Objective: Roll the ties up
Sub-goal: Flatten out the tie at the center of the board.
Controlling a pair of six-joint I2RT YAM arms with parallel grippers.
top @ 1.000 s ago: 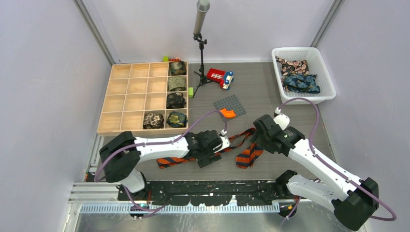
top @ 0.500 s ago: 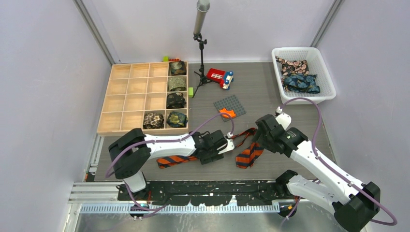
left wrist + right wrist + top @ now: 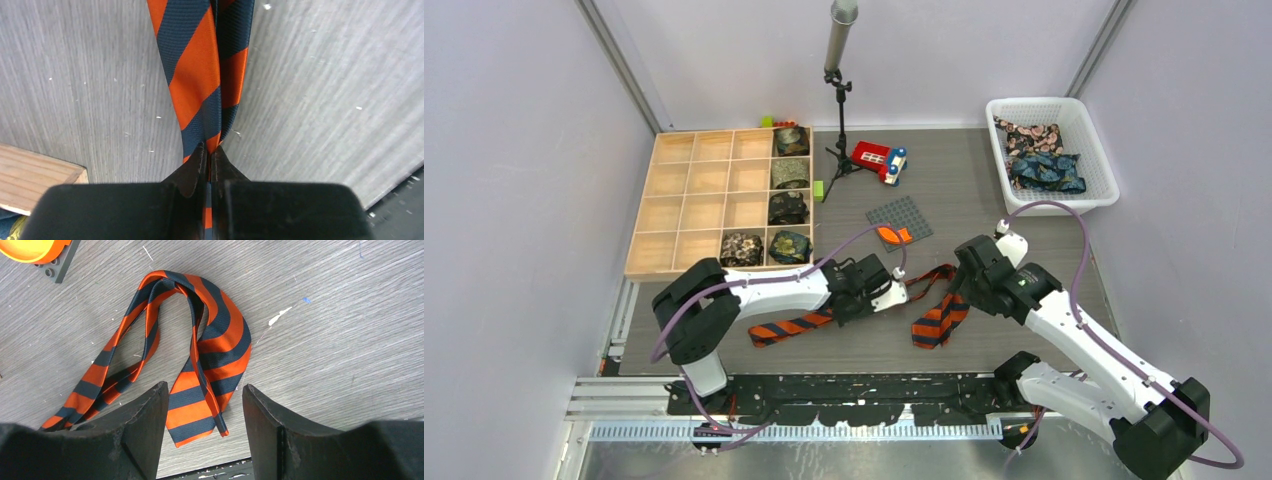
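Note:
An orange-and-black striped tie (image 3: pixel 789 327) lies loosely folded across the near table, its wide end (image 3: pixel 939 321) at the right. My left gripper (image 3: pixel 879 295) is down on its middle. In the left wrist view the left gripper (image 3: pixel 210 149) is shut on a pinched fold of the tie (image 3: pixel 200 75). My right gripper (image 3: pixel 969 281) hovers over the wide end. In the right wrist view the right gripper (image 3: pixel 205 386) is open, and the tie (image 3: pixel 220 340) lies on the table beneath the gap between its fingers. Rolled ties (image 3: pixel 788 208) fill several box compartments.
The wooden compartment box (image 3: pixel 694 200) is at the left. A white basket (image 3: pixel 1049 104) at the back right holds more dark printed ties (image 3: pixel 1044 172). A red toy car (image 3: pixel 879 160), a grey studded plate (image 3: pixel 900 215) and a black stand (image 3: pixel 839 120) are behind the tie.
My left gripper has closed on the middle of the striped tie, and its arm has shifted slightly toward the back. The right arm has hardly moved.

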